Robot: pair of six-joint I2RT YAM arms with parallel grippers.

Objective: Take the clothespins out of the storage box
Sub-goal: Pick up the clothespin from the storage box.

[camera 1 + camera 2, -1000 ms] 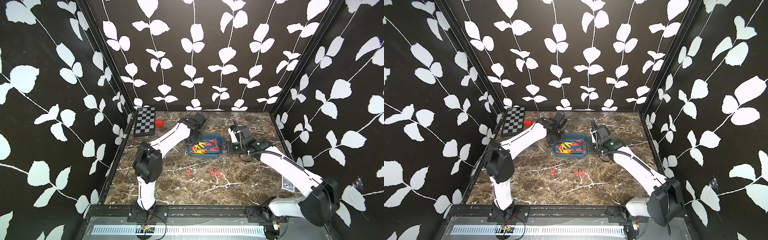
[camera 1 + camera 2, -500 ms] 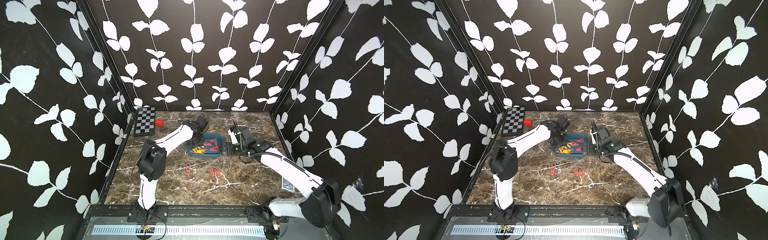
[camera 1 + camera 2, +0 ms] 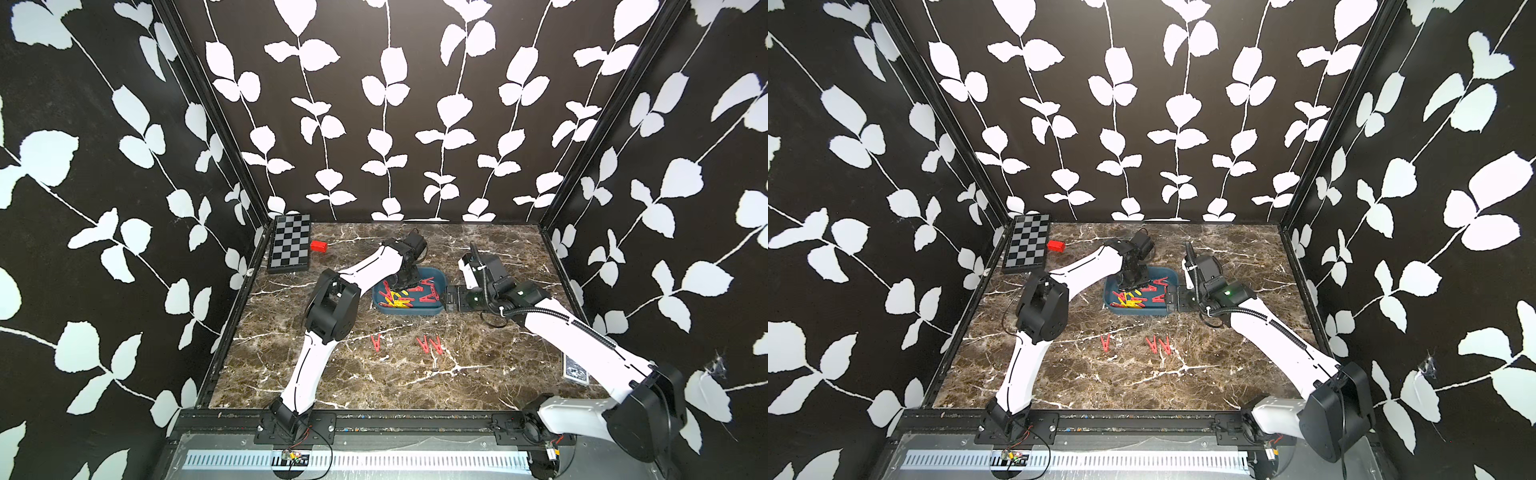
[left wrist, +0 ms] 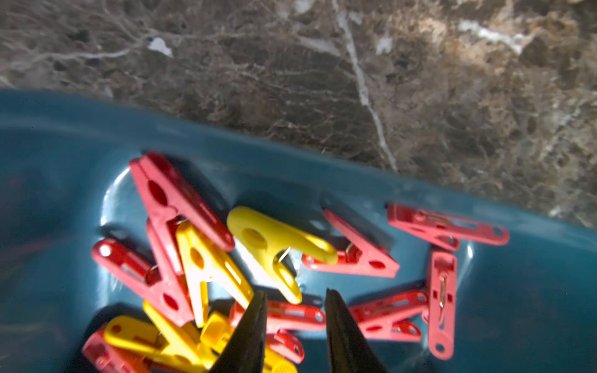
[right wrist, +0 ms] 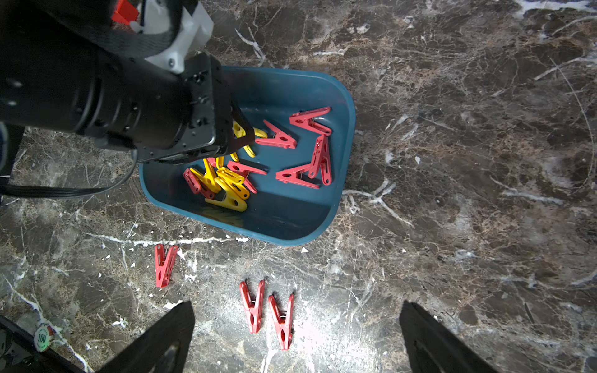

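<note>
The teal storage box [image 3: 407,312] [image 3: 1133,311] sits mid-table and holds several red and yellow clothespins [image 3: 399,297] [image 3: 1133,297] [image 5: 300,174]. My left gripper [image 3: 405,286] [image 4: 295,310] points down into the box. Its jaws are open a finger-width, and a red clothespin [image 4: 290,315] lies on the floor of the box between them, not pinched. My right gripper [image 3: 446,297] [image 5: 297,306] hovers wide open and empty just right of the box. Three red clothespins [image 3: 376,343] [image 3: 422,344] [image 3: 436,345] lie on the marble in front of the box.
A checkerboard [image 3: 289,243] and a small red block [image 3: 318,246] lie at the back left. A dark card [image 3: 575,368] rests near the right wall, and a poker chip [image 5: 42,337] shows at the edge of the right wrist view. Patterned walls close in three sides.
My left gripper has come down into the box and gone from shut to slightly open. The right arm has barely moved and stays wide open.
</note>
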